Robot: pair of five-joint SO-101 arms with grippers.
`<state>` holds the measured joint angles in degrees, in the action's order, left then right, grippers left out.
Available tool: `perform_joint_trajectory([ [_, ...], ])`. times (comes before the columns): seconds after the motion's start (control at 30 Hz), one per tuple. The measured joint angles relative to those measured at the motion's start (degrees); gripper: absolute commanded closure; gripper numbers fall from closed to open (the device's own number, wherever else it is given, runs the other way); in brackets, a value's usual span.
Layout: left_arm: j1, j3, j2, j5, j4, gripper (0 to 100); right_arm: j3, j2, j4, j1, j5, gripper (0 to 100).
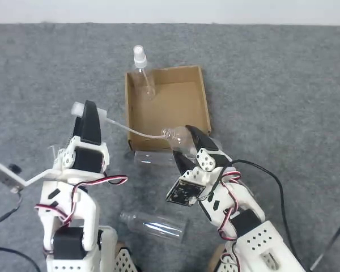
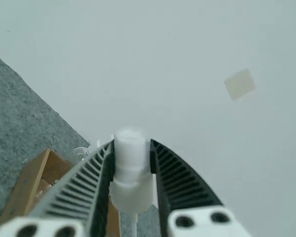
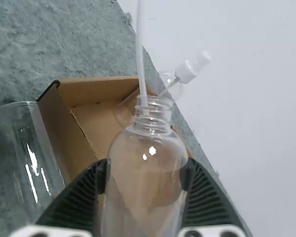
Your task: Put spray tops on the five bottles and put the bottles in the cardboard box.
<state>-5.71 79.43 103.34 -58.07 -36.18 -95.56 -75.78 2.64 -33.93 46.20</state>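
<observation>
Left gripper (image 1: 89, 111) is up over the grey worktop (image 1: 283, 85), off to the left of the cardboard box (image 1: 178, 107). It's pinching a white spray top (image 2: 131, 170) between its ribbed fingers, squeezed from both sides. From that top a thin dip tube (image 1: 137, 132) runs across toward the other arm.

Right gripper (image 1: 183, 144) sits at the near edge of the box, clamped round the belly of a clear bottle (image 3: 147, 158). The bottle's neck points toward the box and the left arm. The tube's tip is in the bottle's open neck (the right wrist view shows it going into the mouth), but the spray top is well apart from the neck, nothing seated on it yet.

Over in the box, a capped bottle (image 1: 141, 68) stands in the far left corner, its white sprayer poking up above the wall.

Down on the worktop, a lying bottle (image 1: 152, 157) with no top rests on its side just outside the box's near wall, right beside the right gripper. A second lying bottle (image 1: 156, 225), also without a top, is on its side nearer the arm bases, between the two arms.
</observation>
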Motion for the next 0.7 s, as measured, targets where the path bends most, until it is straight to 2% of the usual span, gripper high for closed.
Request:
perform_joint_trajectory([
  [0.5, 6.68, 0.18, 0.09, 0.26, 0.0, 99, 0.0, 0.0, 0.0, 0.0, 0.09, 98.1],
  [0.7, 7.03, 4.22, 0.09, 2.73, 4.22, 99, 0.0, 0.0, 0.0, -0.09, 0.09, 98.1],
])
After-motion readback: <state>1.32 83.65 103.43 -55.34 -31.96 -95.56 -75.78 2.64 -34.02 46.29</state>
